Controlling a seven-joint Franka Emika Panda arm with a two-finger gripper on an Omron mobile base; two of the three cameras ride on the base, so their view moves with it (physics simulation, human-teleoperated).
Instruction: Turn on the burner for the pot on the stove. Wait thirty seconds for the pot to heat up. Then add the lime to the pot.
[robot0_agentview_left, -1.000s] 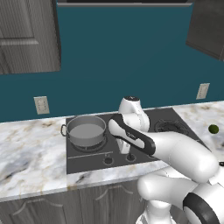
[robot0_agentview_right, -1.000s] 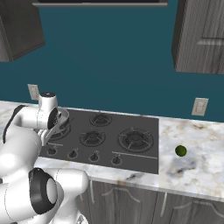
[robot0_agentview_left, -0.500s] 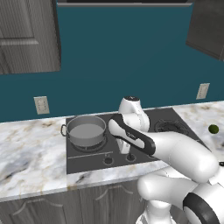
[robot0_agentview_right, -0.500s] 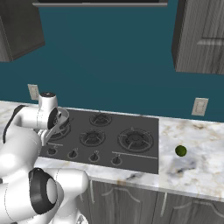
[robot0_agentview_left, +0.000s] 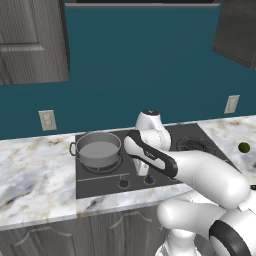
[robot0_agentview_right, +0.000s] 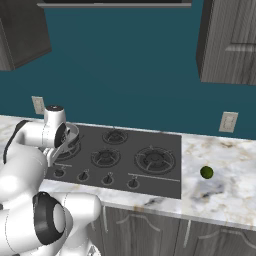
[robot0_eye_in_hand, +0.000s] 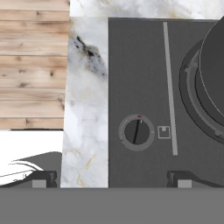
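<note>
You are at the first step: lighting the burner (robot0_eye_in_hand: 192, 100) under the pot (robot0_agentview_left: 99, 149), which sits at the back left of the stove (robot0_agentview_right: 165, 172). Your gripper (robot0_eye_in_hand: 111, 177) hangs wide open over the front edge, its tips apart either side of a round black knob (robot0_eye_in_hand: 136, 131), touching nothing. Next, by my reading, lower onto that knob, close on it and twist. The lime (robot0_agentview_right: 206, 172) lies on the marble counter (robot0_agentview_right: 225, 185) to the right, well apart from the pot. No brand or readable writing shows; only a small square burner symbol (robot0_eye_in_hand: 164, 132) beside the knob.
</note>
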